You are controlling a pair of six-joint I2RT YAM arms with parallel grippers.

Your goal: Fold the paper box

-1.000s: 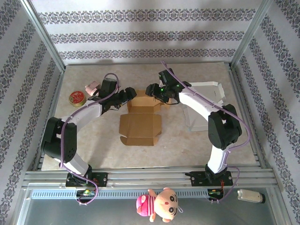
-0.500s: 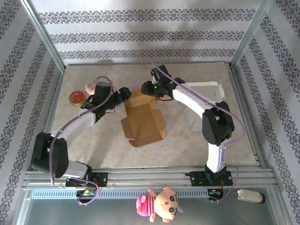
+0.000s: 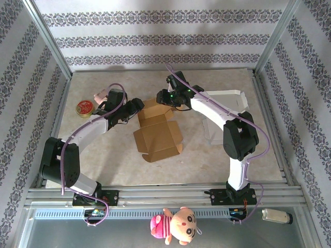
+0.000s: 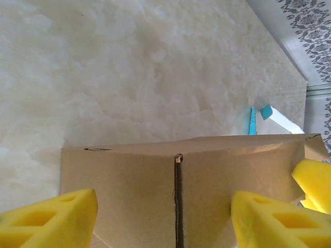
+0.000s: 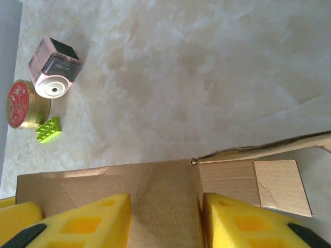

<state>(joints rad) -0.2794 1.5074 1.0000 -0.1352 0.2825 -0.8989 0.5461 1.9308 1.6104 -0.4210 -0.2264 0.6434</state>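
The light, easily creased box [image 3: 158, 135] suited flap-edge pinches; left gripper [image 4: 163, 202] and right gripper [image 5: 165, 204] stood unclenched at its walls.

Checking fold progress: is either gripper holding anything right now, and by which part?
Nothing looks clamped. The left gripper and right gripper both stand open against the paper box's far flaps, pinching no cardboard.

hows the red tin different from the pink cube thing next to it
The red tin is round and low, with a red lid and gold rim; the pink cube is boxy, with a dark face and a white round one. The tin lies closer to the table's left edge, the cube farther back. Both sit close together on the table, left of the cardboard box, near a small green brick.
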